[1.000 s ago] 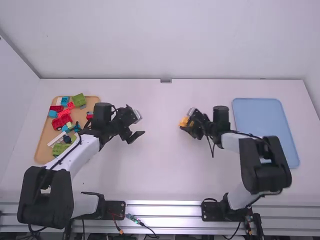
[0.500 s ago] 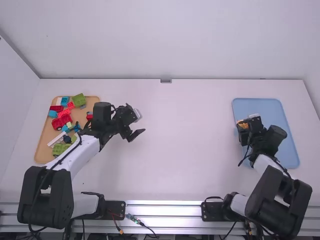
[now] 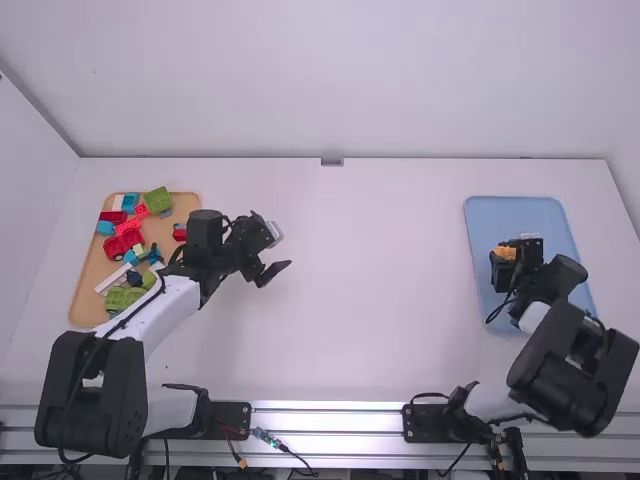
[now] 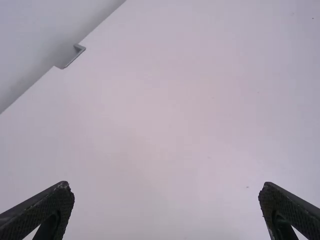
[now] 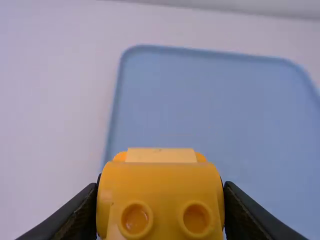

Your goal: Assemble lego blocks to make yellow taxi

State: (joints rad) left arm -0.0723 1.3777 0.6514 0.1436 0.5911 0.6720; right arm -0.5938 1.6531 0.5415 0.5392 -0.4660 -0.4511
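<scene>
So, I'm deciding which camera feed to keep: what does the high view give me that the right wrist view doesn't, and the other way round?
High view: the tan tray of red, green and blue plastic blocks, and the left arm's open black gripper.
Right wrist view: two round openings in the orange-yellow plastic piece, and a paler strip along one edge.
Both: that piece between the right arm's black gripper fingers, over the light-blue tray.

Glossy plastic block (image 5: 160, 182), matt tray (image 5: 200, 100)
</scene>
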